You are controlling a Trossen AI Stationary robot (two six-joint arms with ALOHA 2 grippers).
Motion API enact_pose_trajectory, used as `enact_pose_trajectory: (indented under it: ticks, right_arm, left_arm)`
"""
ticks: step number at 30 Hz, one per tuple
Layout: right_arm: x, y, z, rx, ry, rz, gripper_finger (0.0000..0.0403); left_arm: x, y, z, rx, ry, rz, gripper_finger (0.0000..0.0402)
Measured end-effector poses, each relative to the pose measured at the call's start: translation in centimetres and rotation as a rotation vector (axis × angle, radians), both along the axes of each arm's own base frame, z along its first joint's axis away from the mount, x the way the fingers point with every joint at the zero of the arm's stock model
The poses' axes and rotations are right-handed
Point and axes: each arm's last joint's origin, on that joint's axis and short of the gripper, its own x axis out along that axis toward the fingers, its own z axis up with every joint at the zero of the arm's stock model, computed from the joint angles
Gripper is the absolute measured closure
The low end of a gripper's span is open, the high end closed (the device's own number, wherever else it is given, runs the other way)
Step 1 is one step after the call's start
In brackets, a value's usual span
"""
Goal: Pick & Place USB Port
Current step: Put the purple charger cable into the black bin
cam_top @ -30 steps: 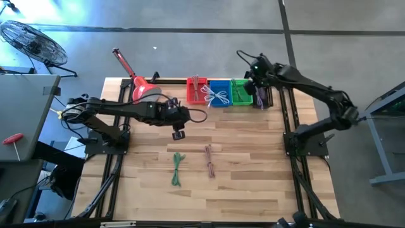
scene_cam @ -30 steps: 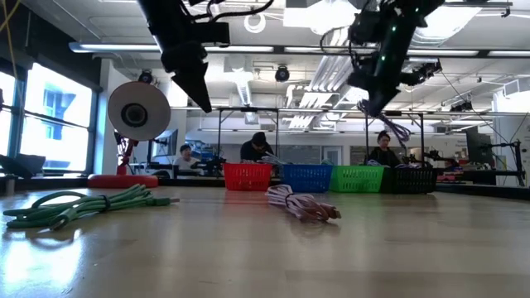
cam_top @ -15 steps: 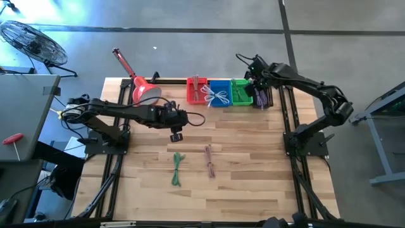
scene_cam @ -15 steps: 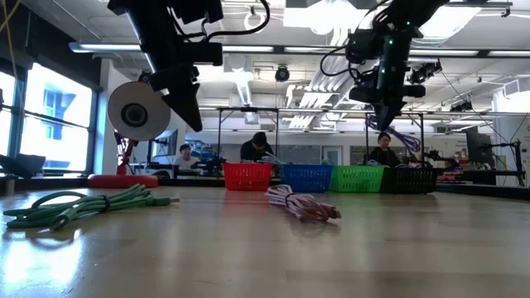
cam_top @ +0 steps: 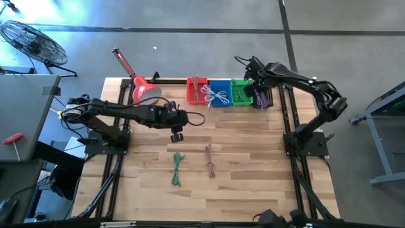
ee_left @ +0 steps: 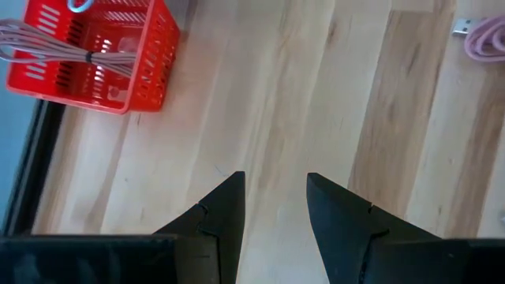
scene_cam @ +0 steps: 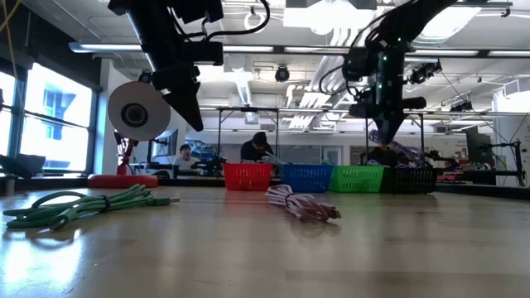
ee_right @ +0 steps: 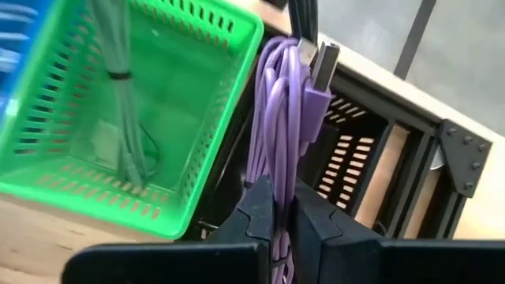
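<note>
The right claw (ee_right: 282, 207) is pinched tight on a purple coiled USB cable (ee_right: 278, 118), holding it up over the black plastic basket (ee_right: 351, 162) just beside the green plastic basket (ee_right: 118, 95), likely so it can drop in there. The left claw (ee_left: 274, 203) hangs partway open with nothing in it, above the bare wooden worktop (cam_top: 253, 152), well away from the green basket. It seems to be waiting near the pink coiled cable (cam_top: 209, 161) and the green coiled cable (cam_top: 177, 168).
</note>
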Motion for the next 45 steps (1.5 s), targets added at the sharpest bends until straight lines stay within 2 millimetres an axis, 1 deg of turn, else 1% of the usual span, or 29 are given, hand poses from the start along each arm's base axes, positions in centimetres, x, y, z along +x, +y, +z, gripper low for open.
enact_pose_trajectory:
  ticks: [7,12,25,29,32,36,39,41,45]
  right_arm:
    - [0.7,-1.0,-2.3,0.066,0.028,-0.003,0.0393]
    - [0.6,-1.6,-3.1,0.089,0.043,-0.018,0.0393]
    - [-1.1,-3.0,-3.3,0.106,0.02,-0.084,0.0393]
    - [-1.2,-3.4,-3.5,0.103,0.017,-0.09,0.0393]
    - [-1.2,-3.9,-4.3,0.129,0.016,-0.09,0.0393]
    - [-0.9,-4.4,-6.0,0.169,0.04,-0.088,0.0393]
    - [-0.7,-4.8,-7.0,0.169,0.056,-0.09,0.0393]
    - [-0.5,-5.0,-7.2,0.164,0.049,-0.082,0.0384]
    - [-0.4,-5.1,-7.2,0.158,0.03,-0.077,0.0337]
  left_arm:
    - [-0.1,-0.1,-0.1,-0.035,0.002,-0.003,0.0271]
    - [-0.1,-0.1,-0.1,-0.038,0.01,-0.004,0.0271]
    - [-0.1,-0.1,-0.1,-0.038,0.009,-0.004,0.0271]
    - [-0.1,-0.1,-0.1,-0.042,0.009,-0.006,0.0271]
    - [-0.1,-0.1,-0.1,-0.042,0.009,-0.006,0.0271]
    - [-0.1,-0.1,-0.1,-0.043,0.01,-0.006,0.0271]
    - [-0.1,-0.1,-0.1,-0.043,0.012,-0.006,0.0271]
    - [-0.1,-0.1,-0.1,-0.043,0.013,-0.007,0.0271]
    - [-0.1,-0.1,-0.1,-0.043,0.012,-0.007,0.0271]
